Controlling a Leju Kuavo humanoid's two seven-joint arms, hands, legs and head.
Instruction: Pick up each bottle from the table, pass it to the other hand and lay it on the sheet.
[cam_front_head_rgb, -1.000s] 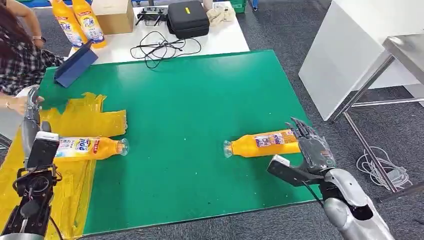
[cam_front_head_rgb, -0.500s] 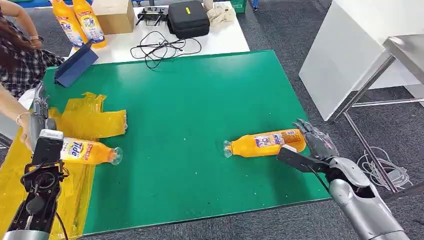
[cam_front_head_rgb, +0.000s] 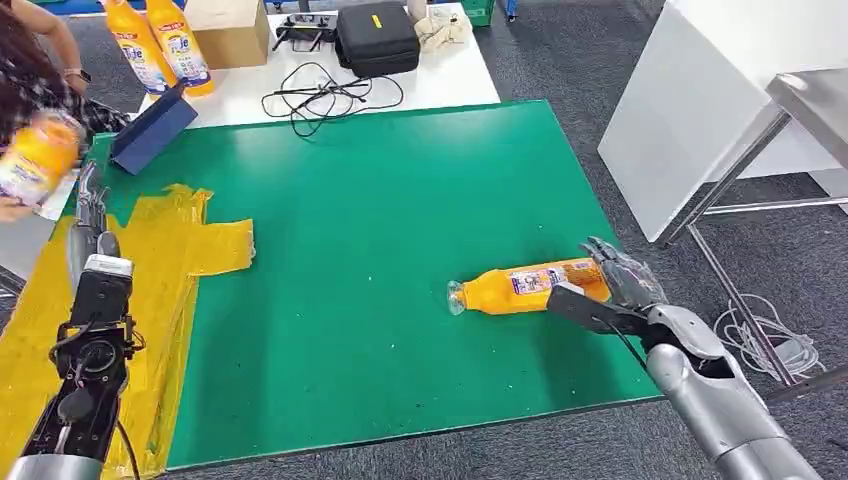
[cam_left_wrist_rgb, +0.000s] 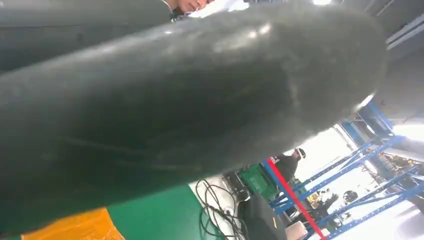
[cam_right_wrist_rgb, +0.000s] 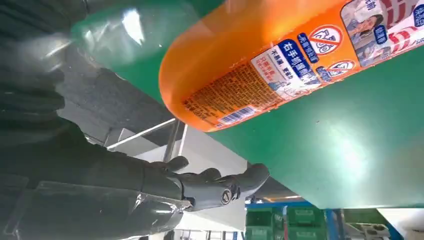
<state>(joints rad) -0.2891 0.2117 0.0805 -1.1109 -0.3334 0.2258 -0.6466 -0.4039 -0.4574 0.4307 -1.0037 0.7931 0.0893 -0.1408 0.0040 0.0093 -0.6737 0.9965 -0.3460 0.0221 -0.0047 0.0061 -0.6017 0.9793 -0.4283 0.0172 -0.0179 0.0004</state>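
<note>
An orange bottle (cam_front_head_rgb: 525, 285) lies on its side on the green table mat (cam_front_head_rgb: 380, 220), cap pointing left. My right hand (cam_front_head_rgb: 622, 285) is open at its base, thumb in front and fingers behind. In the right wrist view the bottle's base (cam_right_wrist_rgb: 280, 65) hangs close to the spread fingers (cam_right_wrist_rgb: 220, 187) with a gap between. My left hand (cam_front_head_rgb: 88, 215) stands open above the crumpled yellow sheet (cam_front_head_rgb: 170, 250), holding nothing. A person's hand at the far left holds a second, blurred bottle (cam_front_head_rgb: 35, 160) above the table's edge.
Two more orange bottles (cam_front_head_rgb: 160, 45) stand on the white table at the back, beside a cardboard box (cam_front_head_rgb: 228, 30), a black case (cam_front_head_rgb: 375, 35) and loose cables (cam_front_head_rgb: 320, 98). A blue folder (cam_front_head_rgb: 150, 130) leans at the mat's back left corner. A white table (cam_front_head_rgb: 720, 100) stands to the right.
The bottle that lay on the yellow sheet by my left hand has been lifted away to the far left by a person. My right hand has closed in on the other bottle's base.
</note>
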